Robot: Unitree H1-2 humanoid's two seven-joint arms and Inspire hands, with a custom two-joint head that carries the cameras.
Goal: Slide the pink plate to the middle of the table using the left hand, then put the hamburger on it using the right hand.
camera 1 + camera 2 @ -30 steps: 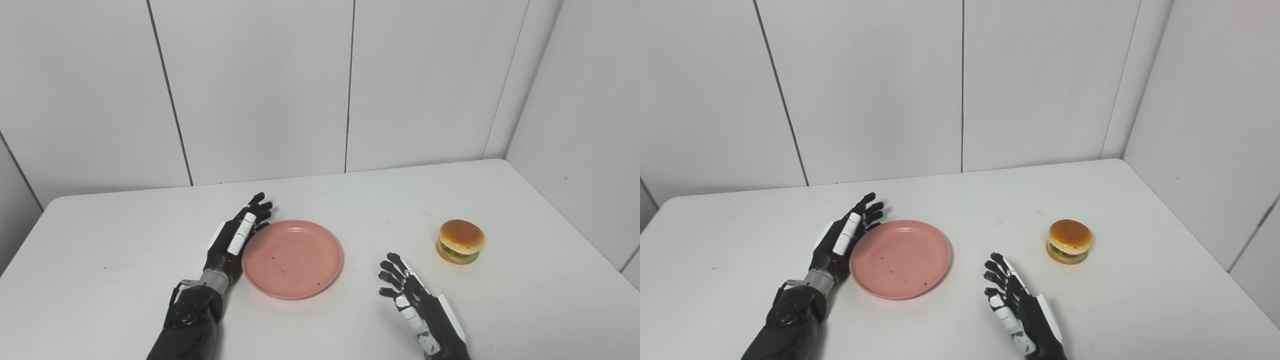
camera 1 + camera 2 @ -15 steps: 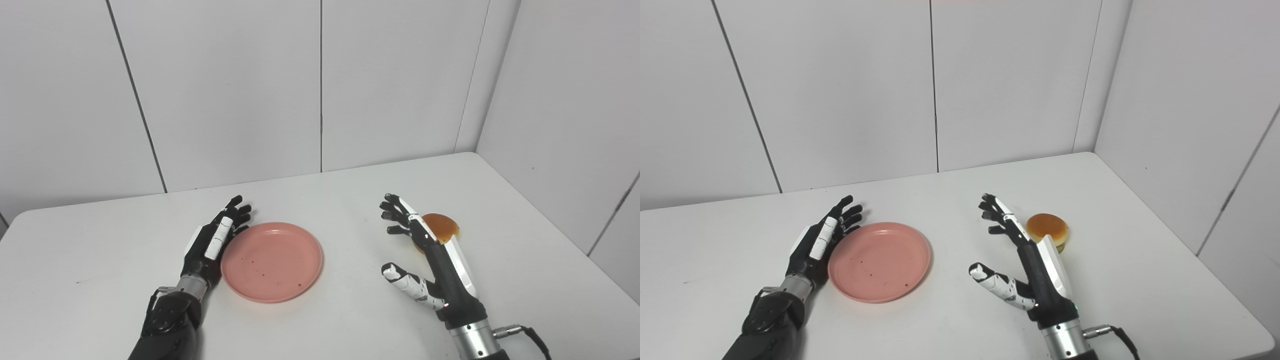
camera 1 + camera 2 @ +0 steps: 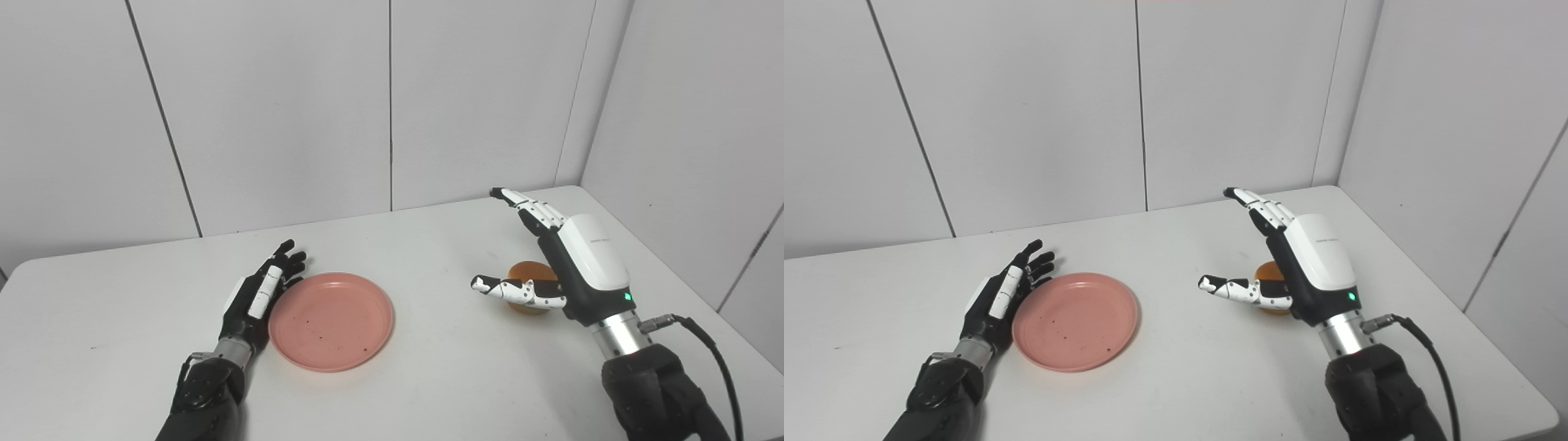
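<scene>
A round pink plastic plate [image 3: 331, 321] is lying flat on the white worktop [image 3: 429, 380], a little left of the worktop's middle, with a few dark specks showing on its inner surface. The left robot hand [image 3: 260, 297], black with a white strip along one finger, is resting on the worktop at the plate's left rim, its fingers stretched out and apart, pointing away from the robot; the hand is lying against the rim or just beside it and is grasping nothing. On the right side of the worktop a small toy hamburger with a glossy brown bun [image 3: 528, 271] is sitting, mostly hidden behind the right robot hand [image 3: 566, 260]. That black-and-white hand is hovering above and in front of the hamburger, released, its fingers [image 3: 530, 208] reaching up and forward over the bun and its thumb [image 3: 508, 289] sticking out leftward well above the hamburger, so the hamburger is lying on the worktop below the hand without being clasped. A black cable [image 3: 710, 355] is running from that wrist. The plate and the hamburger are lying well apart.
</scene>
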